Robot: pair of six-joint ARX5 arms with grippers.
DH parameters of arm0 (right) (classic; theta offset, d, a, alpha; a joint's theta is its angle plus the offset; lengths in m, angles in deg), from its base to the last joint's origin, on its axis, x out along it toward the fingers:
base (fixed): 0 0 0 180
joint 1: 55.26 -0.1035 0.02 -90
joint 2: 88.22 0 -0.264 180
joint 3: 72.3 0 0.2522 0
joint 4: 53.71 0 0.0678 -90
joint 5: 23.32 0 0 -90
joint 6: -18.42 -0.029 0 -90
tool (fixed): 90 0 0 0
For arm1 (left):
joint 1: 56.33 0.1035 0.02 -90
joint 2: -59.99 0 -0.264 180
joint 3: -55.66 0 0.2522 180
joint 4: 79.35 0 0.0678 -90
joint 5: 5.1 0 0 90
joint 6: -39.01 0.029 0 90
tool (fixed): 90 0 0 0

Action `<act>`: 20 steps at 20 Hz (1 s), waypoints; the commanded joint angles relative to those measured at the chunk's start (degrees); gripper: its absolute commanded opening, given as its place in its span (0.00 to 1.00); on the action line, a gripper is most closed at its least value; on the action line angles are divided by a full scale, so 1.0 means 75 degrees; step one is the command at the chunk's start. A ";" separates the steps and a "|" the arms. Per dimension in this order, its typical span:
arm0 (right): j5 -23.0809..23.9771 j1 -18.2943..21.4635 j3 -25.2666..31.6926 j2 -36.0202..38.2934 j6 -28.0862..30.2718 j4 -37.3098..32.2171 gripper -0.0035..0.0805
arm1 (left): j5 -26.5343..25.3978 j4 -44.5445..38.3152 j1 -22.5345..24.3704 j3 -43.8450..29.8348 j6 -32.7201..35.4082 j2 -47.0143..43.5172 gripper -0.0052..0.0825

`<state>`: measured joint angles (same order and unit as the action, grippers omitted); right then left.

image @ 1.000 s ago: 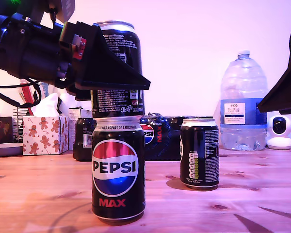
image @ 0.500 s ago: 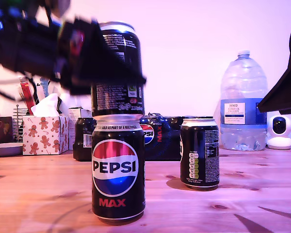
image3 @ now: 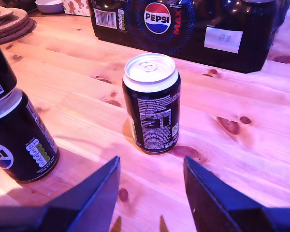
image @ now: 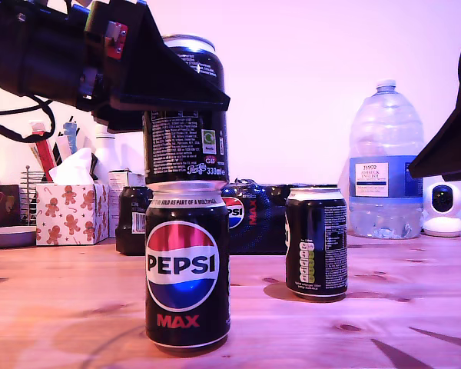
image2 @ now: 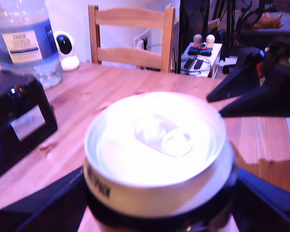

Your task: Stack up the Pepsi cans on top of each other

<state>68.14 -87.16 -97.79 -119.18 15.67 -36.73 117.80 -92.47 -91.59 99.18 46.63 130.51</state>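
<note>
Already one can sits on another: the top can (image: 186,108) rests on the silver lid of the base can (image: 187,270) near the front of the table (image: 384,323) in the exterior view, slightly off-centre toward that view's left. The first gripper (image2: 157,212) is around the top can, a dark finger on each side of it; whether the fingers are pressing it or have just let go cannot be told, though the first wrist view shows the can's lid filling the gap between them. The third can (image3: 152,110) stands alone on the wood, apart from the stack and on the exterior view's right of it. The second gripper (image3: 152,193) hangs near this can with its fingers spread wide and holding nothing. So, as a judgement, the first tier is placed or nearly so, and what is left is releasing it cleanly and lifting the third can onto the pair.

The base can reads "PEPSI" across its globe and "MAX" in red below, with "SOLD AS PART OF A MULTIPACK" around its shoulder. The top can shows white small print and "330ml". Behind, the multipack (image3: 193,29) bears "PEPSI MAX" and a barcode, and the water bottle (image: 384,165) has a Tesco label.
</note>
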 commanded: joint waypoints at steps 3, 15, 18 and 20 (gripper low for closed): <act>-0.0003 0.0006 0.0055 0.0015 -0.0012 -0.0047 0.48 | 0.0157 -0.0082 -0.0023 -0.0050 -0.0134 -0.0364 0.89; -0.0003 0.0006 0.0055 0.0015 -0.0038 -0.0052 0.48 | -0.0134 0.0455 -0.0096 -0.0050 0.0166 -0.0600 0.89; -0.0003 0.0006 0.0055 0.0015 -0.0038 -0.0052 0.48 | -0.0321 0.0408 -0.0224 -0.0050 0.0382 -0.0603 0.83; -0.0003 0.0006 0.0055 0.0015 -0.0038 -0.0052 0.48 | -0.0402 0.0411 -0.0350 -0.0050 0.0475 -0.0603 0.70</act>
<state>68.14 -87.16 -97.77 -119.18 15.48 -36.73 114.72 -88.97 -93.56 99.20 49.73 126.34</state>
